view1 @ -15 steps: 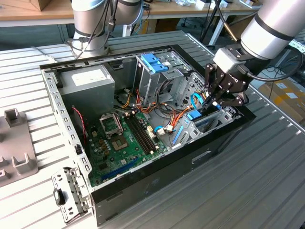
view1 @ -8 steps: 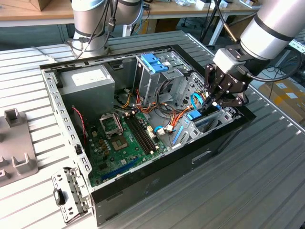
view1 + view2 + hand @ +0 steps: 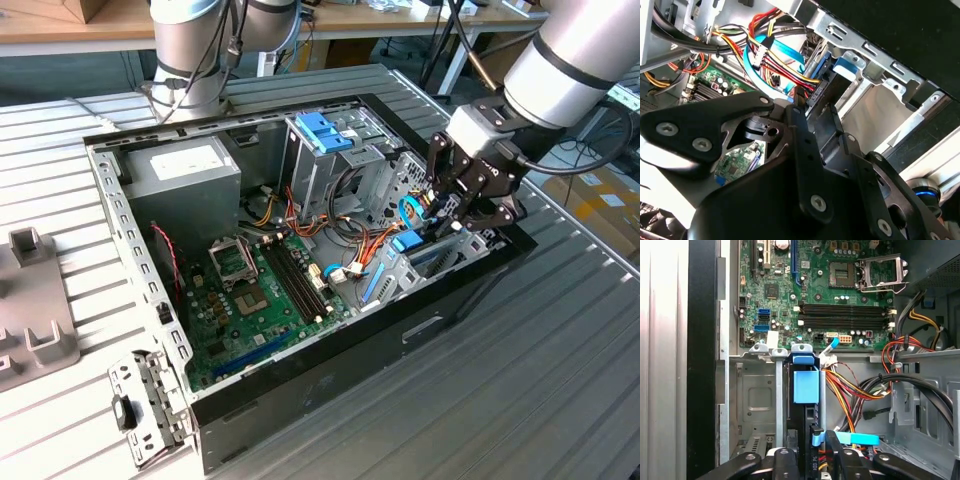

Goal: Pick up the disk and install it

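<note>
The exterior view showed the gripper (image 3: 462,205) at the computer case's (image 3: 330,375) front corner, part open over the disk (image 3: 412,243) standing in its bay.

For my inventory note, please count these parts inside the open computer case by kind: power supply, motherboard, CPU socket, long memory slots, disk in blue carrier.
power supply: 1
motherboard: 1
CPU socket: 1
memory slots: 4
disk: 1
Total: 8
</note>
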{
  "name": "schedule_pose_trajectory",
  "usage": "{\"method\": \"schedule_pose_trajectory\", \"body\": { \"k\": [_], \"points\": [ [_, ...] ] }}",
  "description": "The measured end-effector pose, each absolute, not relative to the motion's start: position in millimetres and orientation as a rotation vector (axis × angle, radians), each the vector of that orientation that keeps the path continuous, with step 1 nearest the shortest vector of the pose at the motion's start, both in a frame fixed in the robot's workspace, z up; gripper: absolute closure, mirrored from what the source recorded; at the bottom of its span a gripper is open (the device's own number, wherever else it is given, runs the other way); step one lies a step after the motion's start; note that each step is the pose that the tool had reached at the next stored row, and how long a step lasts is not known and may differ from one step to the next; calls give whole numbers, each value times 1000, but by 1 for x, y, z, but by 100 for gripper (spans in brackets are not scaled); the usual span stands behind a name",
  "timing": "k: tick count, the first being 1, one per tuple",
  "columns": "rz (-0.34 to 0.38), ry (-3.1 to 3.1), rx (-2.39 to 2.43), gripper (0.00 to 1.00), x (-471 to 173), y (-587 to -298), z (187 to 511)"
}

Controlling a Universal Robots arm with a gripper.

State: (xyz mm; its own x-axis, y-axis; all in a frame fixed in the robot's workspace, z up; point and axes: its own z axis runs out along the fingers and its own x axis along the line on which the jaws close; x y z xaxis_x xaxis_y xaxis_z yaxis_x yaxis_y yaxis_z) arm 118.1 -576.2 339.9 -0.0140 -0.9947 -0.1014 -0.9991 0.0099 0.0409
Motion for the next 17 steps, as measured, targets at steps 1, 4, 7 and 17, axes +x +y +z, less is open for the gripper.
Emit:
{"method": "schedule_pose_trajectory", "body": {
  "k": [1, 4, 7, 17],
  "points": [
    [155, 2201, -2175, 64, 118, -576, 340],
    [156, 2201, -2175, 64, 118, -576, 345],
    [157, 2200, -2174, 64, 118, -576, 352],
    [163, 2197, -2171, 65, 118, -576, 359]
  ]
}}
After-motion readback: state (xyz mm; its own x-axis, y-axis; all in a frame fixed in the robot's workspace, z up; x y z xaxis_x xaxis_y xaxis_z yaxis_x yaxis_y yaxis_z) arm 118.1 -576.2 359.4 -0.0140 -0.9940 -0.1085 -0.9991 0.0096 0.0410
